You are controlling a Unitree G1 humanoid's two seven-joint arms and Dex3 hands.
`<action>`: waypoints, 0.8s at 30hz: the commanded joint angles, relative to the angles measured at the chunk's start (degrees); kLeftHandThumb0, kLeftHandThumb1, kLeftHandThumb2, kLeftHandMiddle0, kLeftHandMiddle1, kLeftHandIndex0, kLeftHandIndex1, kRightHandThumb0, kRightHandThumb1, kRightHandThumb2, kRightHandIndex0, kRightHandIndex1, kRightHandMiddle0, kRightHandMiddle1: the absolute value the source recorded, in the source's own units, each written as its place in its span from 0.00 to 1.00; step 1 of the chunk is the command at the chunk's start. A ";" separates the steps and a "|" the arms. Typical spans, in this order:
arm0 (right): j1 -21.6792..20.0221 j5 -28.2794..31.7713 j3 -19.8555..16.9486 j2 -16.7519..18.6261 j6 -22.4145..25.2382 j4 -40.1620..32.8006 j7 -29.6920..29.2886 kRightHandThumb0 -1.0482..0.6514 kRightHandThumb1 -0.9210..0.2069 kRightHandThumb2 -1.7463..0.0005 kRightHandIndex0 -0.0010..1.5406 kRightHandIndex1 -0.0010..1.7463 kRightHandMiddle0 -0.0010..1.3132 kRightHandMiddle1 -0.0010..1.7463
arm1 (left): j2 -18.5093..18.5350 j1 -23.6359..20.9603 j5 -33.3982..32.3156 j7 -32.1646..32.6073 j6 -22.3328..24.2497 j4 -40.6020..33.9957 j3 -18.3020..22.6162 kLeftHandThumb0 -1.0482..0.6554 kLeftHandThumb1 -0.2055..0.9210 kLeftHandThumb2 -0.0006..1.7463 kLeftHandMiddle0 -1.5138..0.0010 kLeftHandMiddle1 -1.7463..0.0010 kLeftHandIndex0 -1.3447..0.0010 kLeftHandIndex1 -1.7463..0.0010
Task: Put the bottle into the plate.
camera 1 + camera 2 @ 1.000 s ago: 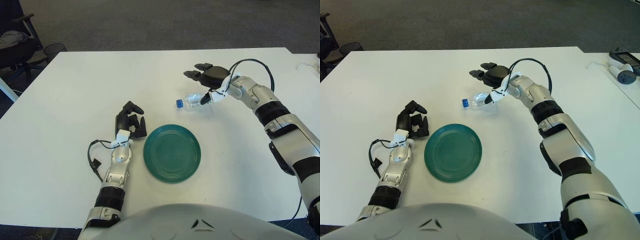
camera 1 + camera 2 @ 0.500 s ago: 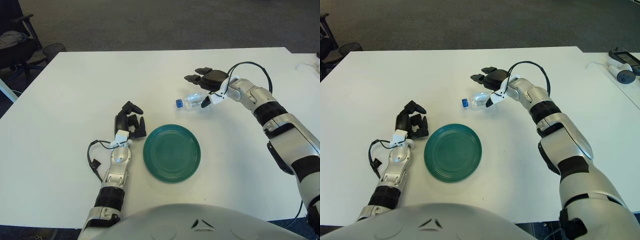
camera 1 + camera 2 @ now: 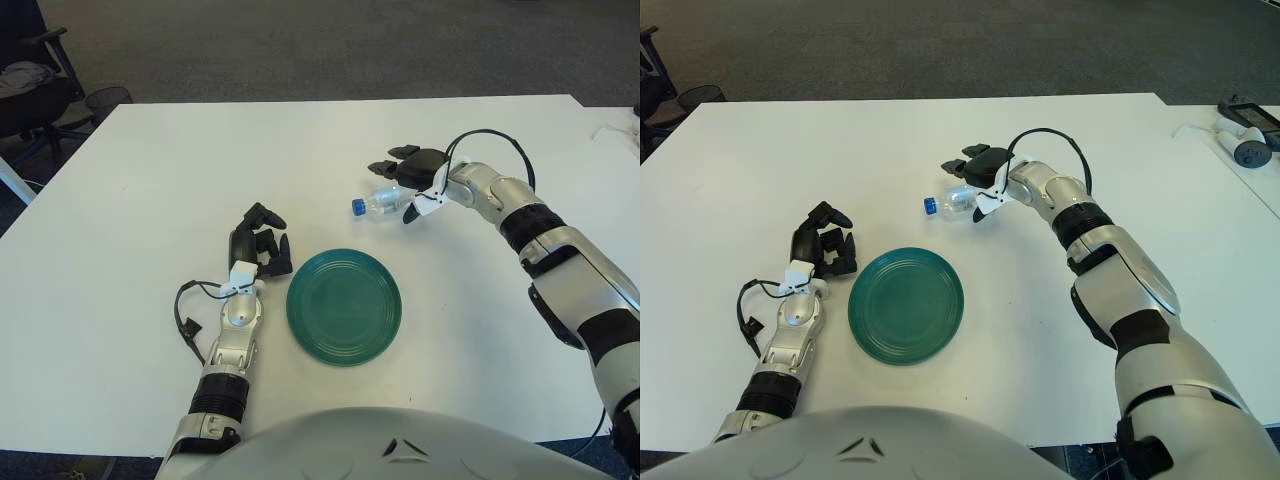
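There is one clear bottle (image 3: 380, 202) with a blue cap, and one green plate (image 3: 344, 307), both on the white desk (image 3: 130, 200). The bottle lies on its side, right under the black fingers (image 3: 385, 166) of the right hand (image 3: 412, 178). These fingers are spread over it, and a black fingertip is beside it, but I cannot tell if they grip it. No writing on the bottle can be read. The plate sits just beside the curled fingers (image 3: 268, 248) of the left hand (image 3: 258, 242), which hold nothing.
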 commanded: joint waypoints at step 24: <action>1.18 -1.57 5.61 4.90 1.67 6.30 0.06 0.00 0.00 0.89 0.01 0.00 0.02 0.01 | 0.18 1.73 2.23 1.96 3.24 2.38 -0.41 0.30 0.31 0.87 0.17 0.00 0.44 0.00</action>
